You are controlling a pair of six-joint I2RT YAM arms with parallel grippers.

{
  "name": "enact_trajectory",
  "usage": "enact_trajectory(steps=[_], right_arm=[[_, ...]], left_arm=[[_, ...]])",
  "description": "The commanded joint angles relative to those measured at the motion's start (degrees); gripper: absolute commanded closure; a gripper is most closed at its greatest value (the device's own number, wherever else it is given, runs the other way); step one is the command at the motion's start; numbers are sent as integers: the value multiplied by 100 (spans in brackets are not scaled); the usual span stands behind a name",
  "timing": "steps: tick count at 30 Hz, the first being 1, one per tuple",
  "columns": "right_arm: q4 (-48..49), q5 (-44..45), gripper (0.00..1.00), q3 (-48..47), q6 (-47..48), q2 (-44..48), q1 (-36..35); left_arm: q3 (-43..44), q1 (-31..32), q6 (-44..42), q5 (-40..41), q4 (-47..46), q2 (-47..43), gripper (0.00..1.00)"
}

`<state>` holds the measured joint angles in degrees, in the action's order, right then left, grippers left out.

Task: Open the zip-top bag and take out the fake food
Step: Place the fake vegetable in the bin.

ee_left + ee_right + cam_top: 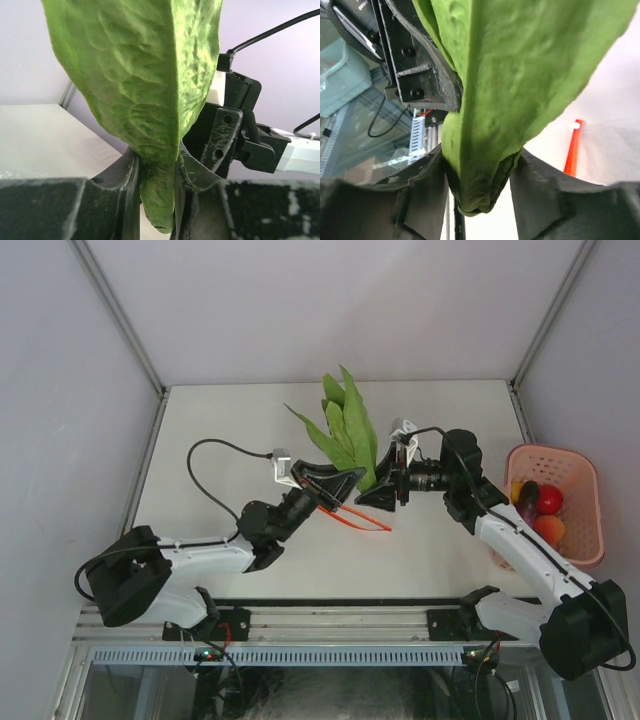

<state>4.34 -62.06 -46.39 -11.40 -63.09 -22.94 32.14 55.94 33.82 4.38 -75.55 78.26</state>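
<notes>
We see both arms meeting above the middle of the white table [230, 420]. The left gripper [355, 477] and right gripper [372, 492] each pinch the base of a long green leafy plastic toy vegetable [350, 425], which stands upright between them. The clear crinkly plastic zip-top bag [358, 520] shows only as a thin red-orange strip just below the left gripper, while small red, orange, yellow and purple toy fruits [545, 505] sit in a pink perforated plastic basket [585, 465] at the right.
</notes>
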Motion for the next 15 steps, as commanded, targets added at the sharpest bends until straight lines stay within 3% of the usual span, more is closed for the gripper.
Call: enact_trajectory(steps=[1, 3, 5, 9, 12, 14, 15], right_arm=[[410, -124, 68, 57, -205, 176, 44], [399, -258, 90, 57, -158, 140, 33], [355, -300, 97, 59, -85, 131, 63], [341, -432, 100, 53, -80, 153, 330], [331, -517, 100, 56, -70, 232, 593], [312, -574, 100, 50, -43, 303, 809], [244, -595, 100, 25, 32, 332, 910]], left_arm=[[291, 48, 199, 13, -364, 93, 99], [316, 44, 243, 9, -364, 126, 98], [303, 48, 288, 21, -366, 107, 88], [38, 40, 323, 257, -325, -156, 45], [-309, 19, 257, 391, -241, -510, 22], [-557, -22, 210, 407, -81, -813, 2], [-689, -48, 209, 401, 70, -1012, 0]])
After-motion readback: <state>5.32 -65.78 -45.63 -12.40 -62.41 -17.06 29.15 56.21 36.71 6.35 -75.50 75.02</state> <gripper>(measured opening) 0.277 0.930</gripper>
